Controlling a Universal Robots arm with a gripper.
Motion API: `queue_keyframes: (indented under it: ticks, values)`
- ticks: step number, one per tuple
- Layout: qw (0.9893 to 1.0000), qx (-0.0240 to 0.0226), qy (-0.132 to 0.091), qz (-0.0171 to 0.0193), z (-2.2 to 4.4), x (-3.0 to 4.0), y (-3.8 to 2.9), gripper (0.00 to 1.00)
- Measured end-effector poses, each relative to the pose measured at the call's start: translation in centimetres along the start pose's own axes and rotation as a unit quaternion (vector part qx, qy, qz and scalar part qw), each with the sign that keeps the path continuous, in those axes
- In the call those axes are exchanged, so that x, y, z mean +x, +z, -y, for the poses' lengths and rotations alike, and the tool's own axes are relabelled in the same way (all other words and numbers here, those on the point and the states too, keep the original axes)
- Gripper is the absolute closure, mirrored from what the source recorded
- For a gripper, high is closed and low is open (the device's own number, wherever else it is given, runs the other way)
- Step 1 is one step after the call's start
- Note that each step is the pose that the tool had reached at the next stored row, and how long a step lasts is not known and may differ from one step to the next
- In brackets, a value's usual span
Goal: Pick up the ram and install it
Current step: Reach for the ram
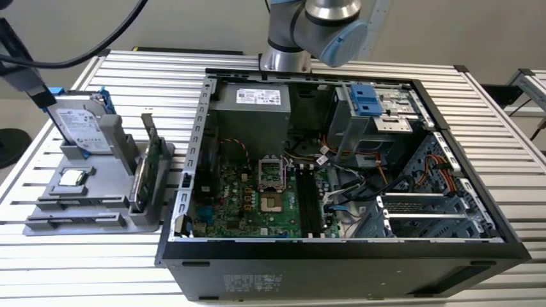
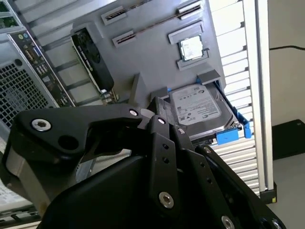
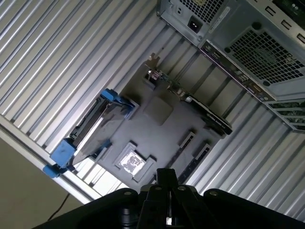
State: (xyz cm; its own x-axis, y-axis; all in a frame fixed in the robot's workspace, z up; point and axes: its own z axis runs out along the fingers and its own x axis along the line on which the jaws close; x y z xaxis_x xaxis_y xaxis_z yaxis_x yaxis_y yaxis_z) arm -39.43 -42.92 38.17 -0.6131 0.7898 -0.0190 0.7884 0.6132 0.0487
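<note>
The ram is in view. My gripper (image 3: 164, 183) hangs high above the grey holder tray (image 3: 162, 136), its black fingers drawn together with nothing seen between them. In the exterior view the gripper (image 1: 36, 89) comes in as a black tapered tip from the upper left, just over the silver hard drive (image 1: 81, 128). The tray's narrow slots (image 2: 125, 37) hold the ram. The open computer case (image 1: 183, 192) lies on the exterior view's right of the tray, its motherboard (image 1: 247, 204) and long black memory slots (image 1: 307, 201) facing up.
On the tray stand the hard drive (image 2: 198, 109) in its blue bracket, a green circuit card (image 1: 145, 169) on edge and a square processor chip (image 2: 192, 47). The slatted metal table (image 1: 102, 268) ends close behind the hard drive. Black cables loop at the exterior view's upper left.
</note>
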Motion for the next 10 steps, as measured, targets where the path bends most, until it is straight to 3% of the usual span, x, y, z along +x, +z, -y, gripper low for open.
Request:
queue_keyframes:
  ticks: [10]
  values:
    - [0.9994, 0.0006, 0.034, 0.0016, 0.12, 0.09, -0.01, 1.0]
